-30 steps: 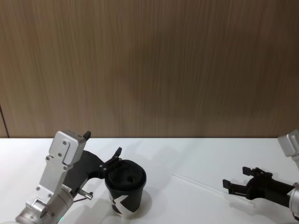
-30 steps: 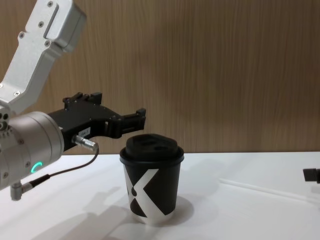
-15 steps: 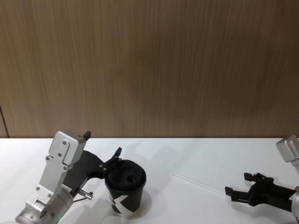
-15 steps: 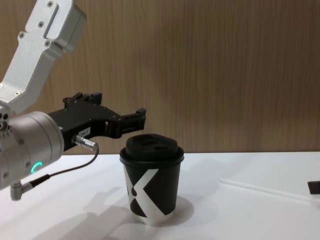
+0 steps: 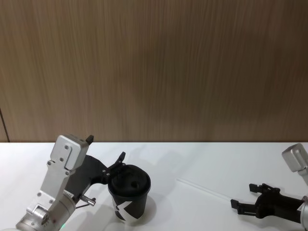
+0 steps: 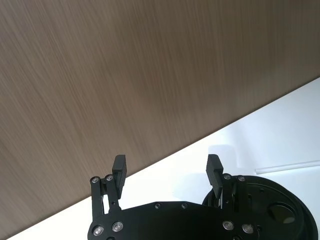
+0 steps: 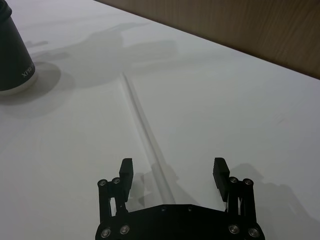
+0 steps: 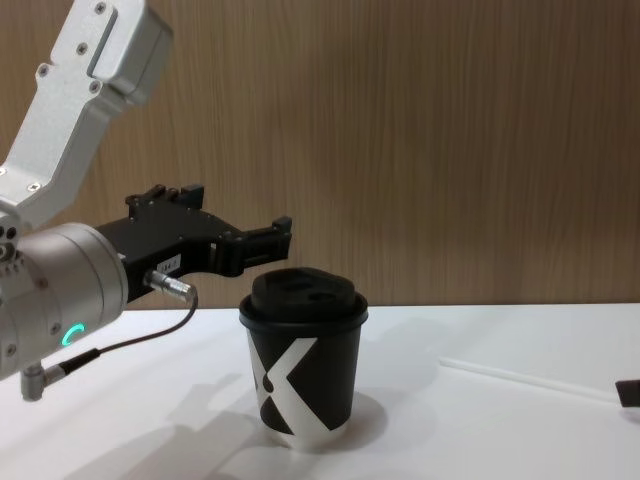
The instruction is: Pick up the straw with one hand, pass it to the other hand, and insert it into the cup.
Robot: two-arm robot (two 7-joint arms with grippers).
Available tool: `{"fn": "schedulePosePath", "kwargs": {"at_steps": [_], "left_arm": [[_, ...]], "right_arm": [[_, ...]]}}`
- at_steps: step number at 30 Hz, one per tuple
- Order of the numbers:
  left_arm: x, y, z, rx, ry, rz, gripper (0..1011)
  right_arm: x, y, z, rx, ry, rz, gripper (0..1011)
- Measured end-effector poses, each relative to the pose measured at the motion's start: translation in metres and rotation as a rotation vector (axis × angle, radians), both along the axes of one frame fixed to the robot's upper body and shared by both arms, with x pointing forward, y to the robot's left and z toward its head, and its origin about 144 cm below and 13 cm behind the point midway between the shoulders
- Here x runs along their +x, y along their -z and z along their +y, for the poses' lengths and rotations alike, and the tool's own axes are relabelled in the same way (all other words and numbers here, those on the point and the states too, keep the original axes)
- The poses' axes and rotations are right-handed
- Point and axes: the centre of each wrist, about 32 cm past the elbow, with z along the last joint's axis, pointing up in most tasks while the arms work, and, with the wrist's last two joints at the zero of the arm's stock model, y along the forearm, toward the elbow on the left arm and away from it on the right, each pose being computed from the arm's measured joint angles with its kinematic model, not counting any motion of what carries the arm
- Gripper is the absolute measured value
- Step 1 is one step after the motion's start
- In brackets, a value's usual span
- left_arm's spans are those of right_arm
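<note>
Right gripper [image 7: 172, 170], jaws spread, straddles the right end of the straw [image 7: 142, 122], lying flat on the table [image 7: 250, 100] right of the cup [image 5: 128, 192]. Risk: a high closure misses or rolls it. Left gripper [image 6: 167, 167] hovers spread beside the cup.

White straw [image 5: 204, 189] lies flat right of upright lidded cup [image 5: 129, 196].

Bright even indoor light, soft shadows beside the cup [image 7: 12, 55] on the white table [image 7: 225, 100], focus crisp
</note>
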Motion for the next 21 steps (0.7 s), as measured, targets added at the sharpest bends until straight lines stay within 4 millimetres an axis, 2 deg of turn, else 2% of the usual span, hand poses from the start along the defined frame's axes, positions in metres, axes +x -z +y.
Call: {"fn": "schedulePosePath", "kwargs": {"at_steps": [6,9,16,19,21], "left_arm": [[0.0,0.0,0.0,0.0,0.0,0.0,1003],[0.0,0.0,0.0,0.0,0.0,0.0,1003],[0.0,0.0,0.0,0.0,0.0,0.0,1003],[0.0,0.0,0.0,0.0,0.0,0.0,1003],[0.0,0.0,0.0,0.0,0.0,0.0,1003]], "right_arm": [[0.0005,0.0018,-0.0007,0.001,-0.003,0.008,1002],[0.0009,0.0026,-0.0009,0.001,-0.006,0.012,954],[0.0014,0.0038,-0.0008,-0.002,-0.014,0.021,783],[0.0015,0.0044,-0.0003,-0.005,-0.019,0.029,647],[0.0014,0.0046,-0.0002,-0.006,-0.021,0.034,604]]}}
